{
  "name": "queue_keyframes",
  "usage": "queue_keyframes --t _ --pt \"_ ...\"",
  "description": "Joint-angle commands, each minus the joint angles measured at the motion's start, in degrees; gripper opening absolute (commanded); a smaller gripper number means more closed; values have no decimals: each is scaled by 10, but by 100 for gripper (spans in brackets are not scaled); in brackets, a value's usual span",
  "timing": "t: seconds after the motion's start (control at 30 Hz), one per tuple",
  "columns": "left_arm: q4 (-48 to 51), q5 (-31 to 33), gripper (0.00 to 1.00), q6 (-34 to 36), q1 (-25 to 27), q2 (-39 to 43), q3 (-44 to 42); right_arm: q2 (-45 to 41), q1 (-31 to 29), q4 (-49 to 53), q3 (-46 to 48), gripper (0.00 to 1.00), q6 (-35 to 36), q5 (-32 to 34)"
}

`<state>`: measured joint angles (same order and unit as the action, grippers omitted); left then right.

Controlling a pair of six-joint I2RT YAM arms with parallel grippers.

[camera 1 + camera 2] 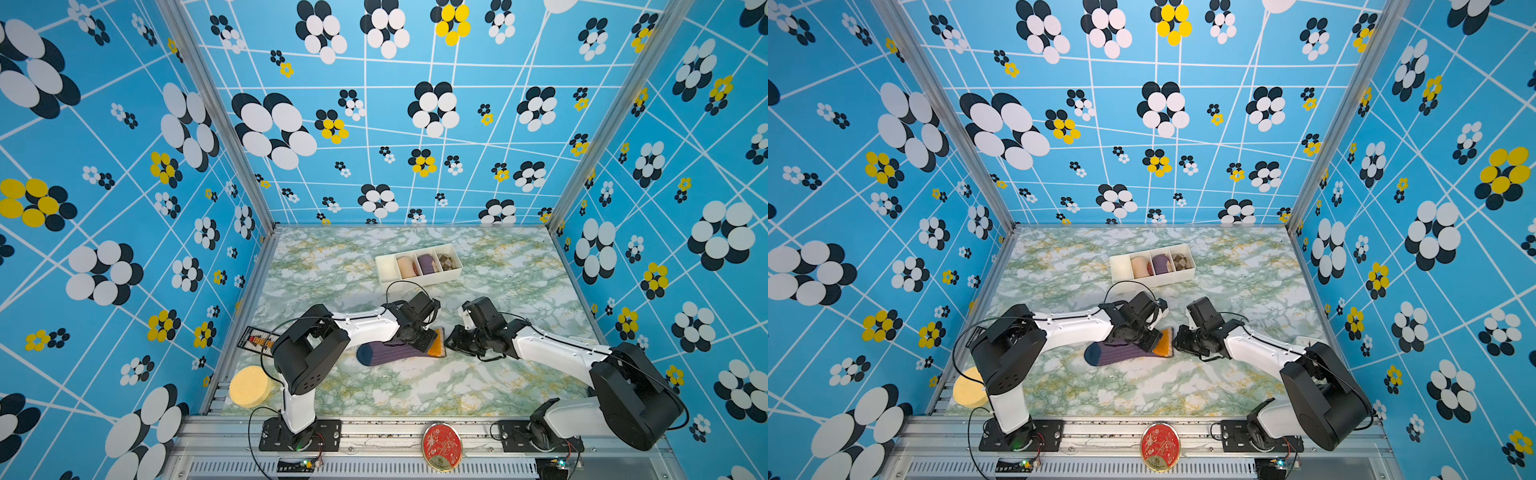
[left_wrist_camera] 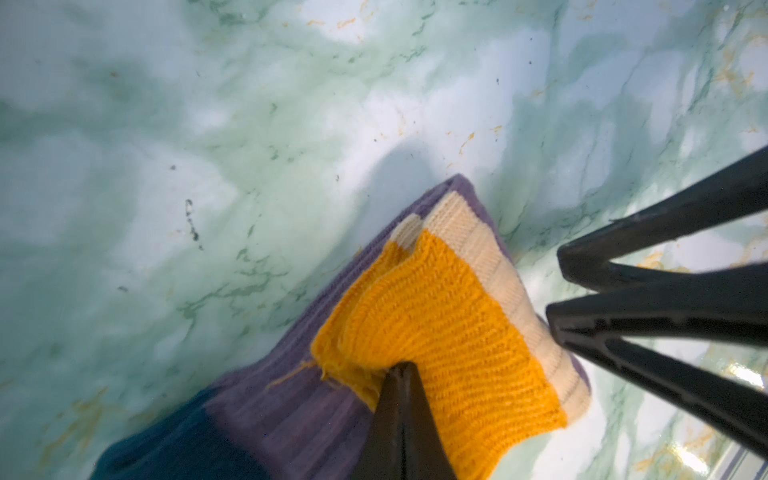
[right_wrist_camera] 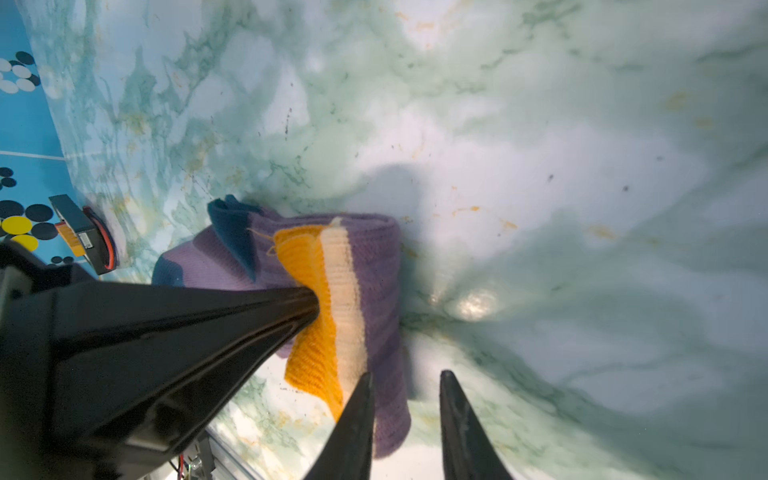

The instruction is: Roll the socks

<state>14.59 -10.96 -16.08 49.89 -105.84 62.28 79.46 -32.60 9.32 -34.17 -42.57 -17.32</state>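
The socks [image 1: 390, 353] [image 1: 1117, 351] lie flat mid-table: purple ribbed knit, teal toe to the left, orange cuff to the right. In the left wrist view the cuff end is folded back, orange over a cream band over purple fabric [image 2: 291, 415]. My left gripper [image 1: 424, 338] [image 1: 1148, 338] [image 2: 401, 365] is shut on the orange cuff's edge. My right gripper [image 1: 451, 340] [image 1: 1177, 340] [image 3: 405, 374] stands open at the cuff end, one finger over the purple fold [image 3: 374, 270], the other over bare table.
A white divided tray [image 1: 428, 279] stands behind the arms with peach, purple and brown checked rolls in it. A yellow sponge [image 1: 249, 386] lies at the front left. A red round tin [image 1: 441, 446] sits on the front rail.
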Motion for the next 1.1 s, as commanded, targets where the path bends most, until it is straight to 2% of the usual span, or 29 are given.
queue_keyframes --t 0.0,0.17,0.4,0.57,0.7,1.07 --pt "34 12 2 -6 -8 -4 -22 -14 5 -51 26 29 -30 -40" --pt "32 11 2 -6 -9 -4 -25 -14 13 -108 44 29 -52 -69" --pt "31 9 2 -5 -13 -4 -28 -28 14 -97 40 28 -47 -61" --pt "31 8 2 -5 -12 -4 -26 -48 15 -82 31 16 -36 -51" --pt "28 5 2 -8 -13 -4 -25 -35 15 -82 16 2 -32 -62" --pt "31 2 2 -6 -14 -4 -22 19 15 -135 9 0 -47 -90"
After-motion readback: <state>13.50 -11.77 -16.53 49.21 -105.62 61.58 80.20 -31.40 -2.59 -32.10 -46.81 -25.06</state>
